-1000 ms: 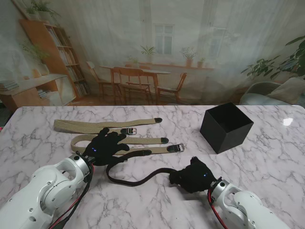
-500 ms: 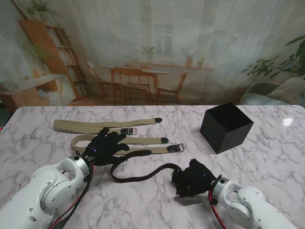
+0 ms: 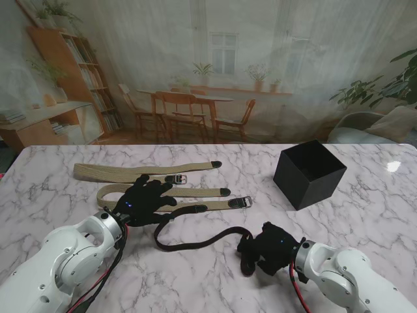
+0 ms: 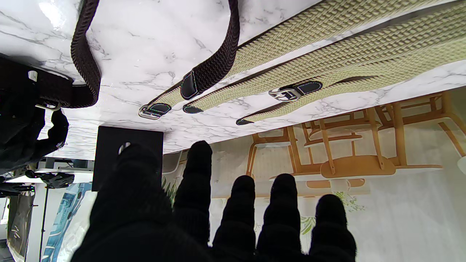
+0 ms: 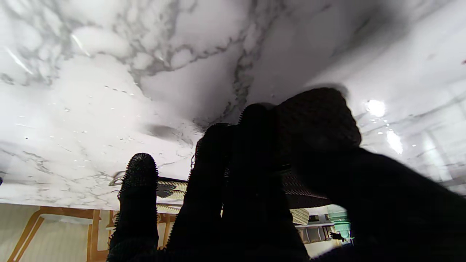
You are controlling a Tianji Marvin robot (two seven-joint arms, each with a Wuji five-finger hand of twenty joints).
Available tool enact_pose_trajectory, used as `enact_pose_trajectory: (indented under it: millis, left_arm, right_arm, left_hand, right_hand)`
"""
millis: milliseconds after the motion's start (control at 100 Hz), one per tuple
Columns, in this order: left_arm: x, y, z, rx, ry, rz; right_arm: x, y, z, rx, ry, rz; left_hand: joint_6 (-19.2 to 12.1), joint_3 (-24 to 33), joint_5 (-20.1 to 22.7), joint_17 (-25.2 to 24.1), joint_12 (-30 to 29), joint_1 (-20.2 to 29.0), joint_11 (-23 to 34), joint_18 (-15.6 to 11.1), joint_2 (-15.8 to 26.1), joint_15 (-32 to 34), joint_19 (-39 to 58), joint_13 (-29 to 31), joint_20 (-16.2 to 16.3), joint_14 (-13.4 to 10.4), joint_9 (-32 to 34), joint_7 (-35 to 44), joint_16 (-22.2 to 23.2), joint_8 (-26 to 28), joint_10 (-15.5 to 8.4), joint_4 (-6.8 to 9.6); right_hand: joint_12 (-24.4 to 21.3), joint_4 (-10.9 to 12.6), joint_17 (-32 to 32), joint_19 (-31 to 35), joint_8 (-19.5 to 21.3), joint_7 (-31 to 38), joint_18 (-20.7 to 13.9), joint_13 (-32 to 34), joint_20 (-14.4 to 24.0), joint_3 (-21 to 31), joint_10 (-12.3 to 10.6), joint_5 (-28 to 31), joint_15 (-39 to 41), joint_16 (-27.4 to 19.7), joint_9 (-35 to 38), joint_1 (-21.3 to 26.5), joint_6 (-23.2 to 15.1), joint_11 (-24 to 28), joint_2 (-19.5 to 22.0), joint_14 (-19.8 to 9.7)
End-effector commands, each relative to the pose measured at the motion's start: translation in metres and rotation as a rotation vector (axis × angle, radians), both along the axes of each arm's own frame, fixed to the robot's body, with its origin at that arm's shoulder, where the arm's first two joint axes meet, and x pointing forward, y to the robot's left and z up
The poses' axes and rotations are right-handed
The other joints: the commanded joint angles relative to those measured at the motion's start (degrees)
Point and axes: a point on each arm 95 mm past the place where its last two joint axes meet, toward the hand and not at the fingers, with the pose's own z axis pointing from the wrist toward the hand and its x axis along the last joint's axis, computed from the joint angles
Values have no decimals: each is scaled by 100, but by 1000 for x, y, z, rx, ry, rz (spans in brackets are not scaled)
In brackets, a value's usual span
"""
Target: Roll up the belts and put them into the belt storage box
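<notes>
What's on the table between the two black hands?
The dark brown belt curves from the left hand to the right hand, seen from the stand view.

i see a dark brown belt (image 3: 195, 239) curving across the lower centre of the stand view, two beige woven belts (image 3: 140, 171) lying flat at centre left, and the open black storage box (image 3: 309, 173) at right.

A white marbled desk (image 3: 365, 215) carries everything. Left of the black box (image 3: 309, 173) lie tan belts (image 3: 130, 171). A dark belt (image 3: 195, 240) curls nearer to me.
</notes>
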Motion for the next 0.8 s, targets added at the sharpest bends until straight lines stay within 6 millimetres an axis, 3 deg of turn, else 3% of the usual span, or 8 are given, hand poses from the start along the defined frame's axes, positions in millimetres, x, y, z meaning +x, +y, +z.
enact_pose_trajectory:
  millis: [0, 130, 210, 360, 480, 580, 650, 790]
  left_arm:
    - [0, -1, -2, 8, 11, -2]
    - [0, -1, -2, 8, 11, -2]
    - [0, -1, -2, 8, 11, -2]
    - [0, -1, -2, 8, 10, 1]
    - [0, 0, -1, 8, 10, 1]
    - [0, 0, -1, 7, 10, 1]
    - [0, 0, -1, 7, 10, 1]
    - [0, 0, -1, 8, 11, 0]
  right_arm:
    - [-2, -2, -5, -24, 0, -7]
    - [-1, -3, -11, -42, -34, -14]
    - [0, -3, -16, -35, -81, -24]
    - [2, -5, -20, -71, -169, -41]
    - [1, -5, -24, -53, -160, -71]
    - [1, -5, -25, -25, -146, -88]
    - [1, -5, -25, -9, -137, -94]
    - [1, -5, -26, 23, -115, -97]
  left_hand:
    - [41, -62, 109, -13, 47, -160, -46, 248, 235, -136, -276, -137, 65, -49, -68, 49, 48, 50, 34, -7]
    - [46, -62, 112, -11, 47, -161, -48, 250, 242, -137, -285, -139, 69, -44, -68, 50, 48, 50, 36, -7]
    - [36, -65, 110, -11, 46, -170, -48, 248, 248, -136, -290, -137, 72, -53, -70, 48, 48, 49, 32, -9]
    - [41, -63, 111, -6, 46, -165, -48, 250, 244, -137, -299, -137, 77, -45, -67, 48, 47, 50, 32, -8]
    - [51, -64, 113, -5, 46, -168, -49, 246, 247, -136, -306, -132, 81, -45, -69, 48, 48, 50, 36, -8]
    - [41, -64, 116, -4, 47, -169, -46, 251, 249, -137, -312, -135, 84, -51, -62, 48, 48, 49, 36, -9]
    - [41, -64, 110, -3, 46, -171, -49, 250, 253, -137, -316, -134, 86, -51, -69, 46, 47, 49, 30, -9]
    - [45, -65, 113, -2, 46, -173, -48, 254, 249, -137, -325, -134, 90, -52, -65, 47, 47, 50, 35, -9]
  right_hand:
    - [-92, 204, -39, -30, 354, 498, -170, -198, -67, 775, -482, 179, -259, -152, -16, 416, 813, -328, -408, -728]
    - [-59, -166, -59, -20, 512, 857, -149, -16, -137, 776, -564, 439, -142, -113, 211, 806, 476, -225, -462, -653]
    - [74, -1114, 13, 82, 726, 1315, -56, 297, -142, 61, -389, 879, 86, 89, 620, 939, 1, -208, -762, -407]
    - [831, -1720, 67, 160, 231, 2872, 409, 692, -115, -1646, 79, 826, 398, 704, 501, 1119, -1358, 542, 633, 271]
    - [1098, -1787, 236, 164, 423, 3239, 903, 747, -47, -2152, 444, 1089, 525, 943, -82, 1256, -1899, 724, 1033, 550]
    - [1106, -1763, 313, 130, 469, 3330, 1101, 452, 12, -2270, 822, 1323, 512, 1022, -1393, 1158, -2135, 810, 1036, 727]
    - [705, -1793, 362, 115, 144, 3456, 1201, 58, 66, -2130, 1249, 1504, 411, 924, -2484, 1050, -1989, 695, 899, 898]
    - [200, -1777, 377, 9, -383, 3689, 1251, -745, -2, -1785, 1898, 1777, -331, 291, -3678, 928, -1512, 174, 595, 1243]
